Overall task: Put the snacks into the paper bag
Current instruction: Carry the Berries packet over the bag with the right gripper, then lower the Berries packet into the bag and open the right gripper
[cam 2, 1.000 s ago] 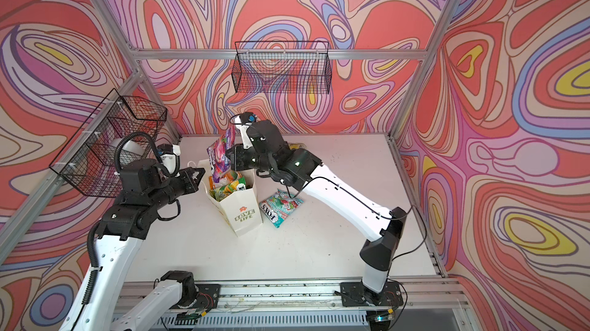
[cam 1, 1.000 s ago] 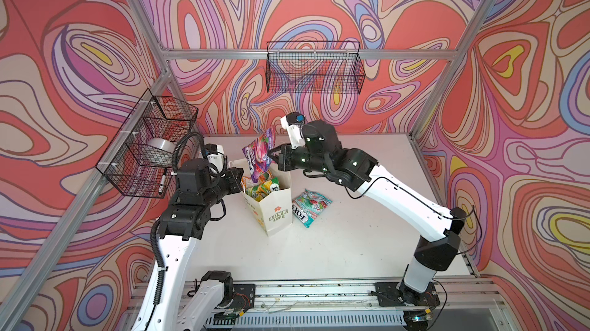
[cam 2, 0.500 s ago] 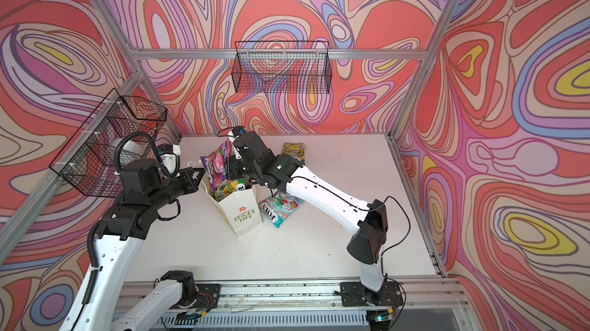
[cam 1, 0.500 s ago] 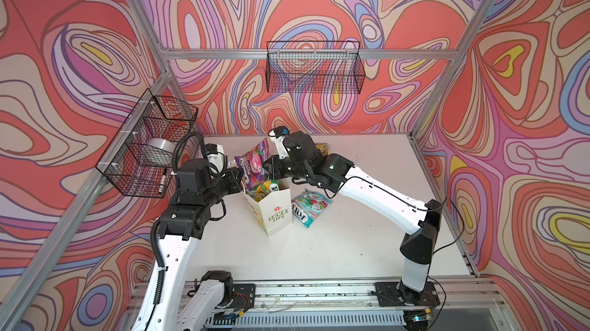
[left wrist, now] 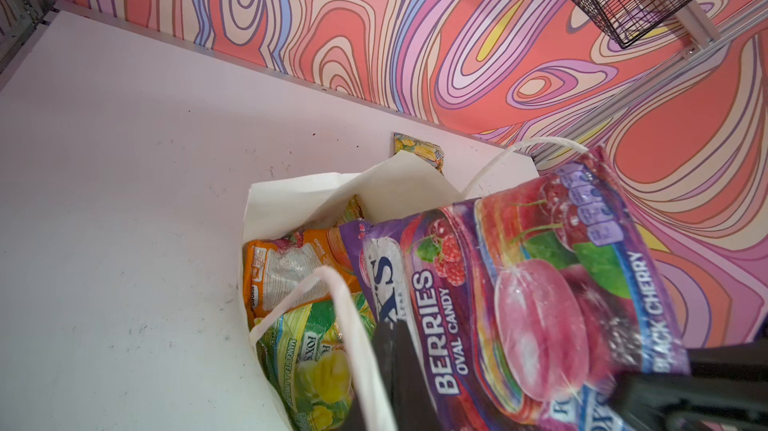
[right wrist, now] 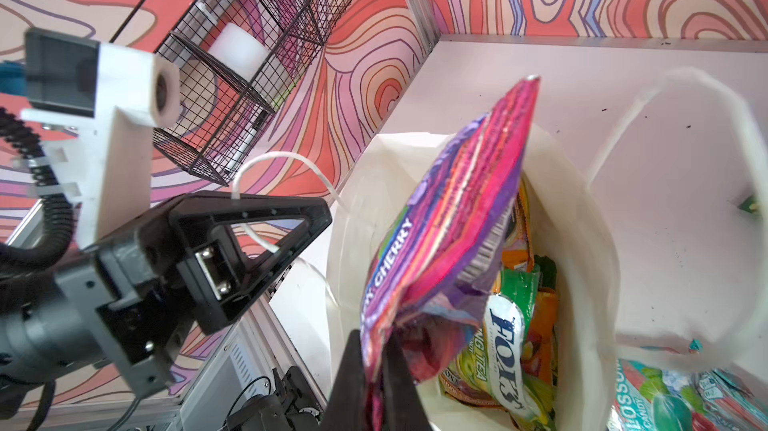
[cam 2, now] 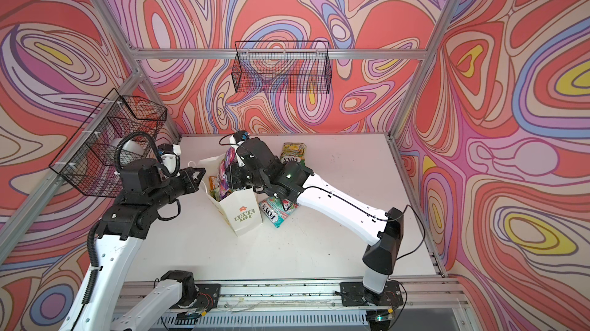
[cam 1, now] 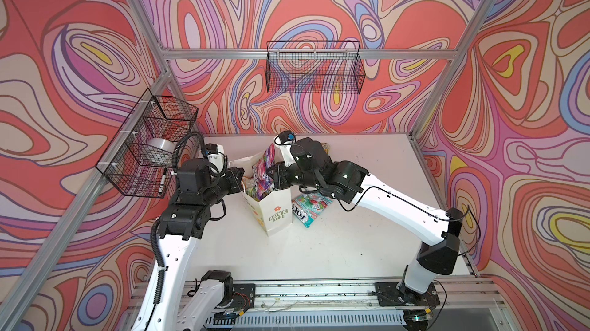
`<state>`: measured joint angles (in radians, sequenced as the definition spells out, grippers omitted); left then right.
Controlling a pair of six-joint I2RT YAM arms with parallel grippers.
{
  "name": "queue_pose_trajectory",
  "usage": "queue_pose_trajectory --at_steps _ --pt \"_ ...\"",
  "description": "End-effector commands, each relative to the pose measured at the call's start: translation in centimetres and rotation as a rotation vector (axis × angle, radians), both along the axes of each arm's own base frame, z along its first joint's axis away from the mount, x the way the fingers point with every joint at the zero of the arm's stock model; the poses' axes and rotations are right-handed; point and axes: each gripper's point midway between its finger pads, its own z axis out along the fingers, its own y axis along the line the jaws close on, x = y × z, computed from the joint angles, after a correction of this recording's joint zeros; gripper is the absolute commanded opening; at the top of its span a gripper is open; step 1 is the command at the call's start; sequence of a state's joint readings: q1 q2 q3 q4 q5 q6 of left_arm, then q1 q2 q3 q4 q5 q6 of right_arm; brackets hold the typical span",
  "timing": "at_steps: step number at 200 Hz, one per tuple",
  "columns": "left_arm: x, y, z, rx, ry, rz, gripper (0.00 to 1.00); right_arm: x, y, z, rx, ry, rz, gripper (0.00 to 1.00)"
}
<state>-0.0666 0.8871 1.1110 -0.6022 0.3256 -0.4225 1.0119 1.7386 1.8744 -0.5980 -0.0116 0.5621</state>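
Dropped lower toward bag: purple packet, upright, clamped in my right gripper, mouth directly beneath; left gripper pinched shut on cord handle.

I'm working in a robot test cell in a lab, not a lived-in room. An aluminium frame boxes in a bare white table. Swirl-printed wall panels close three sides, and black wire baskets hang from the frame. The left arm and right arm are bolted to a front rail.
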Motion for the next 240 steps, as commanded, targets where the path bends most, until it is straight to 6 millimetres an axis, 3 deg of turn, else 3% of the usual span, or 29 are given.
queue_pose_trajectory --at_steps 1,23,26,96,145,189,213,240 --pt "0.1 -0.4 0.4 -0.010 -0.009 -0.017 0.00 -0.1 0.2 0.4 0.006 -0.020 -0.001 0.00" --pt "0.0 -0.4 0.5 -0.011 -0.012 -0.017 0.00 -0.1 0.9 0.2 0.002 -0.011 0.018 0.00" --pt "0.0 -0.4 0.4 -0.011 -0.012 -0.017 0.00 0.3 1.4 -1.0 -0.017 0.003 0.018 0.00" --pt "0.0 -0.4 0.4 -0.011 -0.011 -0.017 0.00 2.6 4.6 -4.2 -0.083 0.033 0.010 0.00" --pt "-0.1 -0.4 0.6 -0.012 -0.017 -0.019 0.00 5.2 4.2 -7.7 -0.086 0.128 -0.008 0.00" --pt "-0.1 -0.5 0.7 -0.012 -0.019 -0.020 0.00 6.7 2.6 -11.8 -0.164 0.211 -0.064 0.00" --pt "-0.1 -0.4 0.6 -0.012 -0.017 -0.019 0.00 7.7 1.1 -12.6 -0.251 0.178 -0.142 0.10" --pt "-0.1 -0.4 0.6 -0.012 -0.017 -0.020 0.00 7.7 0.3 -10.5 -0.322 0.064 -0.187 0.37"
